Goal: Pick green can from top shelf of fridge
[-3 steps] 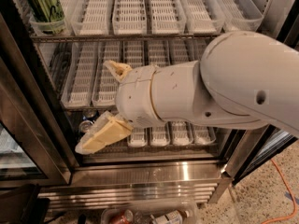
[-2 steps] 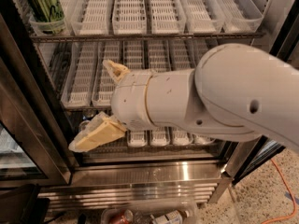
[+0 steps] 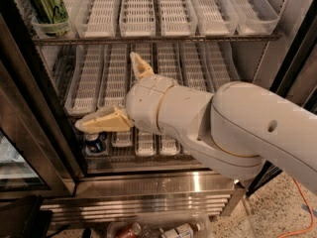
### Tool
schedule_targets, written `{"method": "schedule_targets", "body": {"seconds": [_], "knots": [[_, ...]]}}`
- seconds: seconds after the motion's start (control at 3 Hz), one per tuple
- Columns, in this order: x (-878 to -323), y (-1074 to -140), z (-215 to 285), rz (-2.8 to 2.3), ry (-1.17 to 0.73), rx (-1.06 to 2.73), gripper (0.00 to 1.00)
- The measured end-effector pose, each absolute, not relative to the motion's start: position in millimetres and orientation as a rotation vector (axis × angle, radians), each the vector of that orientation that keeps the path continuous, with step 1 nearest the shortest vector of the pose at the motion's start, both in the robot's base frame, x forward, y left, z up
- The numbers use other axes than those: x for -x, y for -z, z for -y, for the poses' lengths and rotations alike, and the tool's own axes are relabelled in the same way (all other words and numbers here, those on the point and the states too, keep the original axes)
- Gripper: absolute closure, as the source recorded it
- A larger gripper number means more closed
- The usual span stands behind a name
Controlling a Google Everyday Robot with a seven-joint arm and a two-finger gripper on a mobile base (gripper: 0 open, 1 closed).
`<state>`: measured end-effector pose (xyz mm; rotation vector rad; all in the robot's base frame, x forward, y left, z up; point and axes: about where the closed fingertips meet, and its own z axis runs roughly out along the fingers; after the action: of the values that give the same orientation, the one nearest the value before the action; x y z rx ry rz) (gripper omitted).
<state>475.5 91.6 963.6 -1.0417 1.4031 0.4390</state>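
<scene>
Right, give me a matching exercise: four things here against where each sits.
Things: 1 green can; 2 pincer; 3 blue can; 4 orange cable.
Places: A on the floor, far right; B top shelf, far left; C open, before the middle shelf; D lowest shelf, below the pincer.
Pairs: 1-B; 2-C; 3-D; 4-A.

Blue can on lower shelf, just below gripper. Bottles in clear bin, orange cable on floor.
</scene>
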Motion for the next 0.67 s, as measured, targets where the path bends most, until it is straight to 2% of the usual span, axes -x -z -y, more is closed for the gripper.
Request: {"method": "schedule_targets", "body": {"seconds": [0.33,0.67], "knots": [[-489,-977,-81,-1.389,-0.406,0.908,0.0],[-472,-986,-131,-1.335,-0.366,0.973,0.0]]}}
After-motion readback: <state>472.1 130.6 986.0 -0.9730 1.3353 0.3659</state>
